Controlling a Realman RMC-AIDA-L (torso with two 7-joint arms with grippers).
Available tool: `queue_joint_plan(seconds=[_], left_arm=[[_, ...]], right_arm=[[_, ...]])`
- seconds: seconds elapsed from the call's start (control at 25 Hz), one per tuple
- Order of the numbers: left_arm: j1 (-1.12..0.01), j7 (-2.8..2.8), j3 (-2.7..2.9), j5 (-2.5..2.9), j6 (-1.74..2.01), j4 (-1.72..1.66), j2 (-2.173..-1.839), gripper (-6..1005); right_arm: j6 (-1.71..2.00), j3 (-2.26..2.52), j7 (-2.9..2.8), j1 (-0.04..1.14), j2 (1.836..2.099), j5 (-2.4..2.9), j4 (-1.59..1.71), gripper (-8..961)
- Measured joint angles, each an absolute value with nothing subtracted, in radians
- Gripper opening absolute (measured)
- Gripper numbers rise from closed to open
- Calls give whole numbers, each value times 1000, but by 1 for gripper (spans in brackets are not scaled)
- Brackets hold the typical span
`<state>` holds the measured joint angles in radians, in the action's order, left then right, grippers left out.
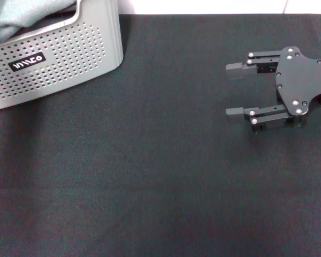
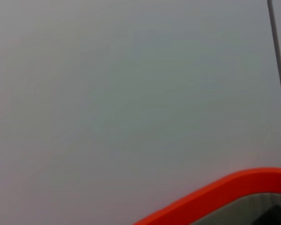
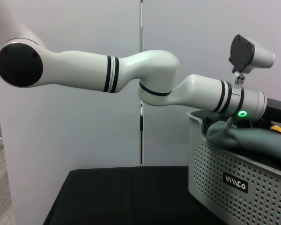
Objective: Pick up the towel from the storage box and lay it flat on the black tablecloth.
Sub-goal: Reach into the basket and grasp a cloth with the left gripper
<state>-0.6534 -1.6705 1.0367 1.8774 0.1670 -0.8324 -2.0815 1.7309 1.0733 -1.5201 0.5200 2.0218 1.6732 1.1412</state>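
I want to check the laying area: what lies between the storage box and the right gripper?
Only bare tablecloth lies between the box and the open right gripper. The head view shows this stretch.

storage box (image 1: pixel 69 48): perforated matte plastic | black tablecloth (image 1: pixel 150 176): matte woven cloth | towel (image 3: pixel 253 138): soft fabric

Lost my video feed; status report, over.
Right gripper open, hovering over black tablecloth. Left gripper unseen, arm reaching over perforated grey storage box. Grey-faced towel in box. Nothing obstructing.
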Motion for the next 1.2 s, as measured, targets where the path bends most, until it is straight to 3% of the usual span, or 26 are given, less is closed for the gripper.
queue_joint_plan(seconds=[0.68, 1.0, 1.2], left_arm=[[-671, -1677, 1026, 1869, 163, -796, -2079, 733], [-687, -1679, 975, 1866, 166, -796, -2086, 304], [-706, -1678, 979, 1867, 172, -769, -2085, 204]], right_arm=[[1738, 1074, -1518, 520, 2023, 1661, 1141, 706], [1737, 1074, -1511, 515, 2023, 1659, 1141, 704], [1734, 1074, -1509, 515, 2023, 1657, 1141, 702]])
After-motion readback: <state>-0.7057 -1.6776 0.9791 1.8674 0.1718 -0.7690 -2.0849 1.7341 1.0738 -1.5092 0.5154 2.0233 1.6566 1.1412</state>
